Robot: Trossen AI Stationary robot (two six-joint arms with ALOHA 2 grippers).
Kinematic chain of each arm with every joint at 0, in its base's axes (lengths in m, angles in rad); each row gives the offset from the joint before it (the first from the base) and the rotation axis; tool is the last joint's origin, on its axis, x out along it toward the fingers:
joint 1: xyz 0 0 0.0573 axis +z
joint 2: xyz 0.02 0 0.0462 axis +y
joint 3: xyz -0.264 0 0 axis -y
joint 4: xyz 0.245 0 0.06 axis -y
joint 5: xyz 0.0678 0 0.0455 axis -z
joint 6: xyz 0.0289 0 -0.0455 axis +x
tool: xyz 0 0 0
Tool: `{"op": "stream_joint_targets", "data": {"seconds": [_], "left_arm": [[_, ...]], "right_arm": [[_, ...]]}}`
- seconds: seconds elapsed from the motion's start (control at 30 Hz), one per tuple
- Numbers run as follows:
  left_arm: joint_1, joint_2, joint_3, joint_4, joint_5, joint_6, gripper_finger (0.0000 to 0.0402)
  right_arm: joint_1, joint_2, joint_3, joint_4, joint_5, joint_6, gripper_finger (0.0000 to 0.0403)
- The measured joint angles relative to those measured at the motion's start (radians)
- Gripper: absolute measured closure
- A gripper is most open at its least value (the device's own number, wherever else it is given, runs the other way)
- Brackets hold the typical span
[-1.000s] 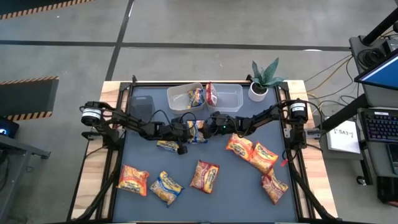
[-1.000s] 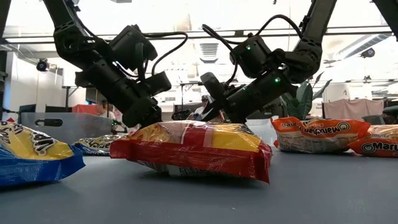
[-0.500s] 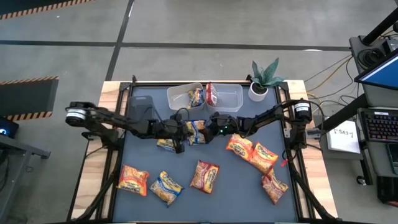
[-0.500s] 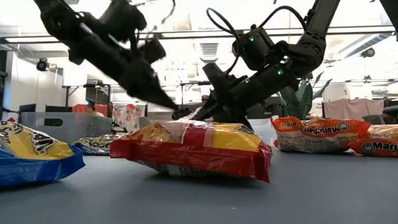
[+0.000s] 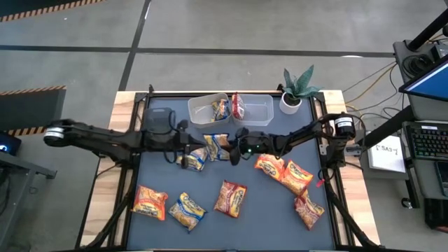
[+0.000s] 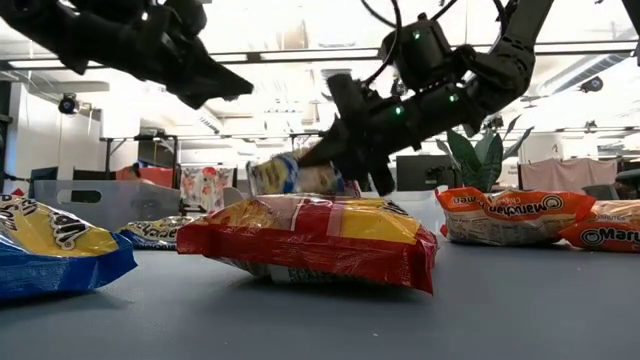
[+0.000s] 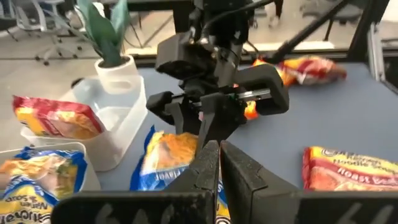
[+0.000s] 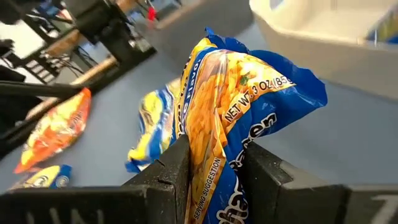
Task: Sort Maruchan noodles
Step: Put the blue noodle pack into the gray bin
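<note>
My right gripper (image 8: pixel 214 168) (image 5: pixel 232 150) is shut on a yellow-and-blue Maruchan packet (image 8: pixel 239 99) (image 5: pixel 217 145) above the table's middle. My left gripper (image 7: pixel 219 163) (image 5: pixel 183 148) hangs shut and empty just left of it, raised above another yellow-and-blue packet (image 5: pixel 194 160) lying flat. At the back, one clear tub (image 5: pixel 203 110) holds a yellow-and-blue packet (image 5: pixel 221 108). The tub next to it (image 5: pixel 260 108) has a red packet (image 5: pixel 238 105) leaning against its wall. Several red-orange packets (image 5: pixel 269 166) (image 5: pixel 230 198) and a yellow-and-blue one (image 5: pixel 187 210) lie flat on the mat. My right gripper pinches the packet's near end (image 8: pixel 214 146) between its two fingers (image 8: pixel 169 169), the plastic crumpled there. The fingers come nearly level from the table's right side. The packet juts out past the fingertips toward the left (image 6: pixel 287 175), lifted clear of the table.
A potted plant (image 5: pixel 297 91) stands at the back right beside the tubs, and a dark grey plastic bin sits at the back left. More red-orange packets (image 5: pixel 297 177) (image 5: pixel 308 210) (image 5: pixel 150 201) lie along the right and near left. The mat's near middle has bare room.
My left gripper has risen and drawn back toward the table's left edge, staying shut. My right gripper has rolled and lifted a little, and the yellow-and-blue packet has come up off the table with it, now showing above the front packet in the low view.
</note>
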Motion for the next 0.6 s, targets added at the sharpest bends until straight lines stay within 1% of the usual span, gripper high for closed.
{"op": "stream_joint_targets", "data": {"seconds": [0.17, 0.33, 0.5, 0.6], "left_arm": [[0.0, -0.084, -0.02, -0.003, -0.076, -0.013, 0.0402], [0.0, -0.135, -0.02, -0.005, -0.134, 0.033, 0.0402], [0.0, -0.188, -0.01, -0.005, -0.234, 0.083, 0.0402], [0.0, -0.232, -0.008, -0.005, -0.264, 0.116, 0.0402]], "right_arm": [[0.0, -0.035, 0.013, 0.037, 0.082, -0.054, 0.0301], [-0.003, -0.044, 0.072, 0.022, 0.175, -0.115, 0.0301], [-0.003, -0.044, 0.187, -0.096, 0.285, -0.19, 0.0301], [-0.003, -0.044, 0.268, -0.201, 0.384, -0.228, 0.0301]]}}
